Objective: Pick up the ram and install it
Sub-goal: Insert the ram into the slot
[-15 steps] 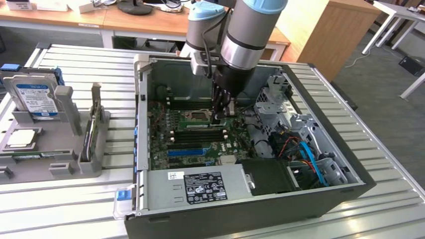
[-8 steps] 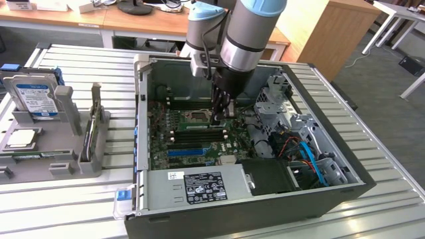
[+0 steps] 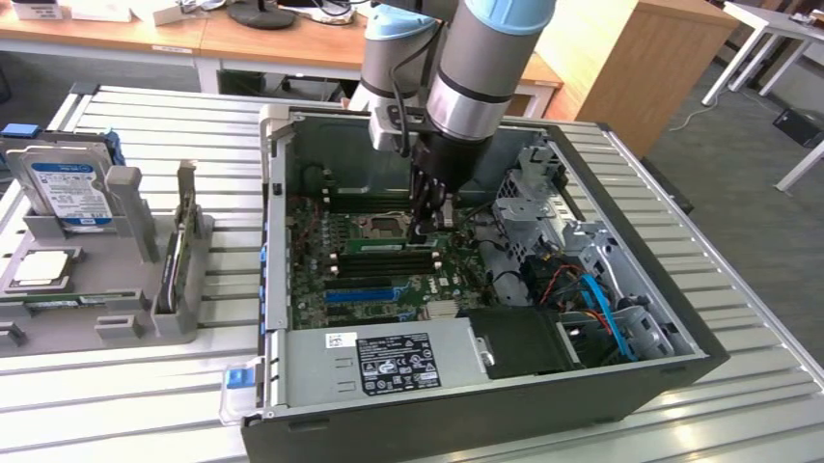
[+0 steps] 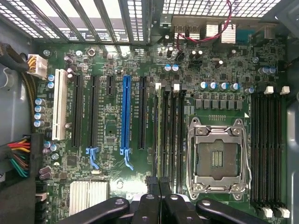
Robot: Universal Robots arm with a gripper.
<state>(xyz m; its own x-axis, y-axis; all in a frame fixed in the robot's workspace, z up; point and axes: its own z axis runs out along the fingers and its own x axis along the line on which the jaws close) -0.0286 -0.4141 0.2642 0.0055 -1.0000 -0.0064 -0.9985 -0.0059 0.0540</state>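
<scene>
Seating step, we judge: claw (image 3: 426,231) clenched inside the case (image 3: 515,424), tips at the ram (image 3: 386,245), which sits edge-on among the memory slots (image 3: 386,258) just nearside of the CPU socket (image 3: 384,227); grasped or merely pressed, we cannot tell; next calls for a straight, even push.

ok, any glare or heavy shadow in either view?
Exterior view: daylight sheens off the table slats, and the case interior sits in shade under the arm. Wrist view: backlight blows out through the vent grille, the heatsink glints, and the motherboard is evenly lit.
</scene>
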